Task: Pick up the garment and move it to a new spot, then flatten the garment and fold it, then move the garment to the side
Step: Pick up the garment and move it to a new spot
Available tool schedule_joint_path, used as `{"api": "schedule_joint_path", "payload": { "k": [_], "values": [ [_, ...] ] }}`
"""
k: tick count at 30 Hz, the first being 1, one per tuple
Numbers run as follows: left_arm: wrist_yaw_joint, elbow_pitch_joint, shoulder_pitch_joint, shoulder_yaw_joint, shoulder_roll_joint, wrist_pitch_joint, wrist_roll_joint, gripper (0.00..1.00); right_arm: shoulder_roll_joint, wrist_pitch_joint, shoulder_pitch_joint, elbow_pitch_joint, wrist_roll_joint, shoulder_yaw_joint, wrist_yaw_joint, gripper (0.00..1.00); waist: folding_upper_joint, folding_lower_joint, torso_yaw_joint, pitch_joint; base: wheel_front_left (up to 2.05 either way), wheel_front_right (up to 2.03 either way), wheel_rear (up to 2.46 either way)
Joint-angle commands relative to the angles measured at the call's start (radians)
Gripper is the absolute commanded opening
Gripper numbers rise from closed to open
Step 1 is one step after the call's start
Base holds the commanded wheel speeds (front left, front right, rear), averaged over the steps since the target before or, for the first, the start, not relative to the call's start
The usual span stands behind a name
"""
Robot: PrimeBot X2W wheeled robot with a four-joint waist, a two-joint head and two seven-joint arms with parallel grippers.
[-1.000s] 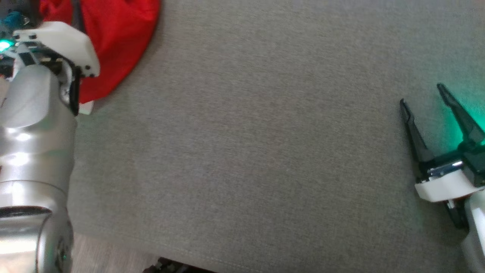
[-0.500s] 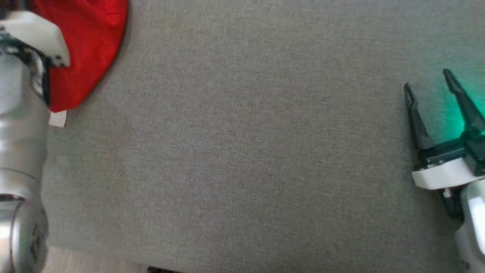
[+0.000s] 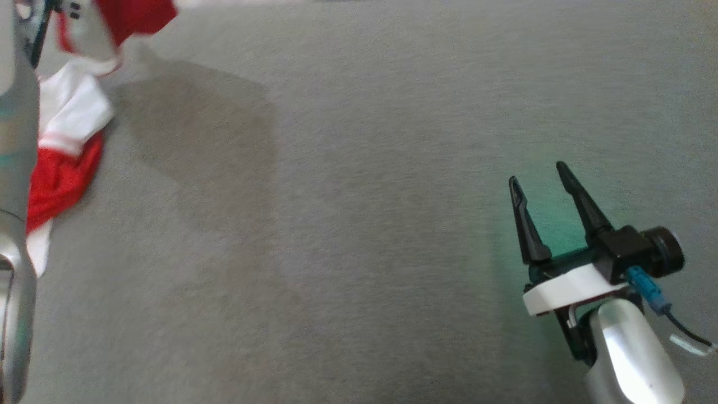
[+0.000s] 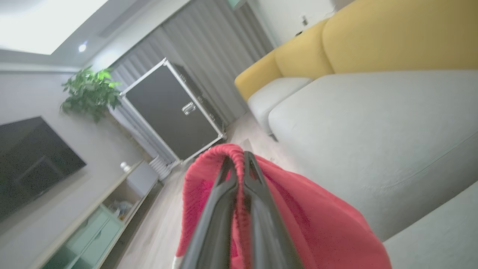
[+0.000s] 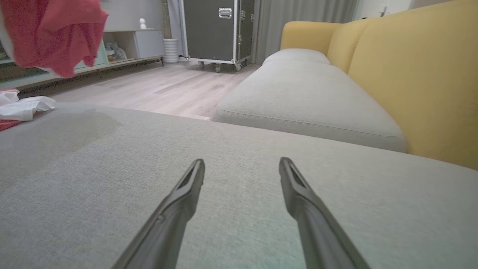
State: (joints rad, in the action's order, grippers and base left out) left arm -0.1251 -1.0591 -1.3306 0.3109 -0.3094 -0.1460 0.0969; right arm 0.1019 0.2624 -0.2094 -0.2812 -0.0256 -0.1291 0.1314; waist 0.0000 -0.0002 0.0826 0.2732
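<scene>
Garment [image 4: 317, 231] hangs clamped in jaws of left gripper [image 4: 238, 157].

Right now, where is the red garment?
The red garment hangs pinched in the jaws of the left gripper, at the far left of the head view, its lower part lying on the grey cushion.

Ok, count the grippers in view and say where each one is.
2. The left gripper is shut on the red garment, high at the grey cushion's left. The right gripper is open over the cushion's right part. None hidden.
</scene>
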Motion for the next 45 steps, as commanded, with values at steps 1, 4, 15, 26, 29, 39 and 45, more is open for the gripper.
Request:
{"api": "schedule_joint_path", "payload": {
  "k": [1, 4, 15, 26, 29, 39, 45],
  "values": [
    [-0.004, 0.055, -0.068, 0.019, -0.034, 0.010, 0.000, 0.00, -0.015, -0.001, 0.014, 0.022, 0.011, -0.016, -0.001, 1.00, 0.0000, 0.0002, -0.168, -0.142, 0.00, 0.00, 0.00],
    [-0.005, 0.097, -0.080, 0.105, -0.008, 0.016, -0.036, 0.00, -0.032, -0.001, 0.025, 0.027, 0.012, -0.008, -0.001, 1.00, 0.0000, 0.0002, -0.243, -0.175, 0.00, 0.00, 0.00],
    [-0.005, 0.315, 0.108, 0.432, 0.046, -0.035, -0.325, 0.00, -0.050, -0.001, 0.053, 0.068, 0.015, 0.039, -0.001, 1.00, 0.0000, 0.0002, -0.329, -0.155, 0.00, 0.00, 0.00],
    [0.021, 0.279, 0.687, 0.604, 0.204, -0.110, -0.427, 0.24, -0.051, -0.001, 0.084, 0.069, 0.021, 0.047, -0.001, 1.00, 0.0000, 0.0002, -0.245, -0.139, 0.00, 0.00, 0.00],
    [0.058, 0.270, 0.772, 0.593, 0.226, -0.114, -0.450, 1.00, -0.051, -0.001, 0.092, 0.066, 0.017, 0.051, -0.001, 1.00, 0.0000, 0.0002, -0.217, -0.157, 0.00, 0.00, 0.00],
    [0.234, 0.576, 1.059, 0.388, 0.159, -0.116, -0.481, 1.00, -0.052, -0.001, 0.176, 0.043, 0.027, 0.062, -0.001, 1.00, 0.0000, 0.0002, -0.121, -0.274, 0.00, 0.00, 0.00],
    [0.352, 0.832, 1.251, 0.173, 0.145, -0.116, -0.467, 1.00, -0.051, -0.001, 0.231, 0.047, 0.042, 0.079, -0.001, 1.00, 0.0000, 0.0002, -0.049, -0.332, 0.00, 0.00, 0.00]
  ]
}}
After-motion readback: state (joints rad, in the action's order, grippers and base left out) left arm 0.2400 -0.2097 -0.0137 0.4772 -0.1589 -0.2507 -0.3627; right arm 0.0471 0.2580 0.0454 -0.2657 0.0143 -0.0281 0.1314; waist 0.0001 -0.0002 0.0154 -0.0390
